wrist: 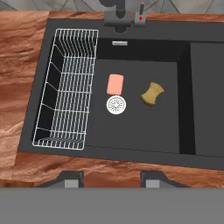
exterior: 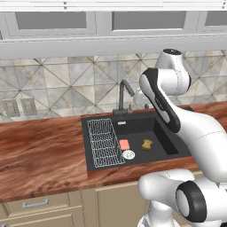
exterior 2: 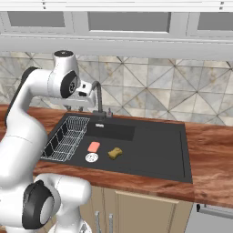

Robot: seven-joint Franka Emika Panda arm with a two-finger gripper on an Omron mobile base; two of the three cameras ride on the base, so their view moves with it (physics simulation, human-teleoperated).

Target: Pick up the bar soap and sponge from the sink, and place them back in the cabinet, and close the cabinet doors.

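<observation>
While I hold claw (wrist: 112, 178) high above black recessed sink (wrist: 144, 144), its tips apart, gripping nothing: salmon-pink bar soap (wrist: 115, 83) just beside round white drain (wrist: 116, 105), mustard-yellow sponge (wrist: 152, 93) near drain, other side. Nothing picked; both pickups, cabinet stowing, door closing left.

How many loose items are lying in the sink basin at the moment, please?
2: the bar soap lies just above the drain, and the sponge sits to the soap's right, apart from it.
</observation>
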